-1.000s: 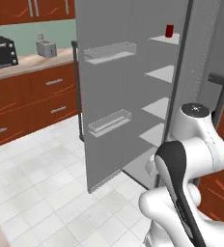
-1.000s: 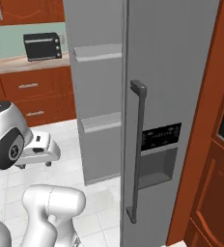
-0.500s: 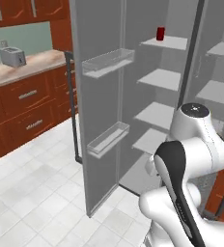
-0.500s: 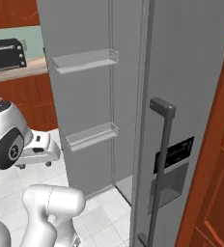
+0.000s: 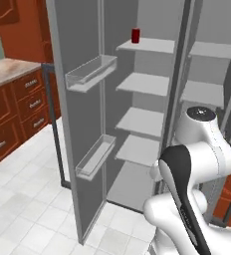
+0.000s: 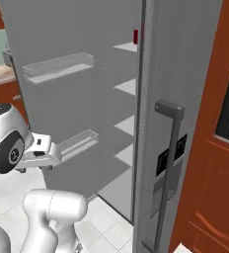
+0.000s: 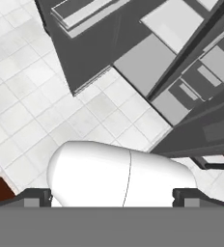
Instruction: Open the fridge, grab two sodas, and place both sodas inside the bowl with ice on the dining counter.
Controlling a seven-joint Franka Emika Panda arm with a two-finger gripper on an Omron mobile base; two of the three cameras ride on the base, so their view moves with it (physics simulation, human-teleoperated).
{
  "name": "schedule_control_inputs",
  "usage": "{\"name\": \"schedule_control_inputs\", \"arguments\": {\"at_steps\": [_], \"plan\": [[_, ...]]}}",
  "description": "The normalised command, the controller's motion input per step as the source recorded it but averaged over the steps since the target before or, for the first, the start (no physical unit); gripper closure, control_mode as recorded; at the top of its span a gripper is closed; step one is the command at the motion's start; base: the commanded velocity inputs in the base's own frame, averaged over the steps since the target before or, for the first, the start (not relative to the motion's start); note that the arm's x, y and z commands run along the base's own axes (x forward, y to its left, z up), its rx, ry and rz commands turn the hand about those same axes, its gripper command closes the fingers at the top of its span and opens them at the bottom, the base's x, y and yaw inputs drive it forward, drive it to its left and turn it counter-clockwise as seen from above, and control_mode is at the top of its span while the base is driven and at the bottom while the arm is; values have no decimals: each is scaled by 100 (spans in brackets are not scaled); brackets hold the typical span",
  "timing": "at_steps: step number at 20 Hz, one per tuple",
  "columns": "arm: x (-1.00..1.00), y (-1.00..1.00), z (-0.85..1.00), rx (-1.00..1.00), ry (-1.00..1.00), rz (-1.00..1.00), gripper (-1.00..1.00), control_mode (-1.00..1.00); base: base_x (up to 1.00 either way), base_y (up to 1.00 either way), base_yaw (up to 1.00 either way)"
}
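Looking from the left, I see the wood cabinets (image 5: 10,117) under their stone top, kept well apart from the fridge (image 5: 82,129) so its left door has room to swing. That door (image 5: 72,60) stands wide open, its two clear bins (image 5: 90,74) hanging on the inner face, which is why the shelves are exposed to me. One soda can (image 5: 136,35) stands upright on the top shelf (image 5: 147,46), near its back left corner; I cannot find a second can. Further right, the other door (image 6: 185,99) is partly open, its dark bar handle (image 6: 168,163) untouched. My arm is folded low in front of the opening, and the hand (image 7: 111,200) points down at the tiled floor (image 7: 27,96), fingers spread as wide as they go and holding nothing. I judge that fits a reach still to come: the can sits high, well above the hand.
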Motion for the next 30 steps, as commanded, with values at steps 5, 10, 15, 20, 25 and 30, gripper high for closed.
{"name": "schedule_control_inputs", "arguments": {"at_steps": [5, 10, 15, 20, 25, 30], "plan": [[0, 0, 0, 0, 0, 0, -100, 100, 37, 27, -42], [0, 0, 0, 0, 0, 0, -100, 100, 49, 22, -39], [0, 0, 0, 0, 0, 0, -100, 100, 54, 27, -38], [0, 0, 0, 0, 0, 0, -100, 100, 55, 31, -33], [0, 0, 0, 0, 0, 0, -100, 100, 56, 19, -26], [0, 0, 0, 0, 0, 0, -100, 100, 36, 38, -21]]}}
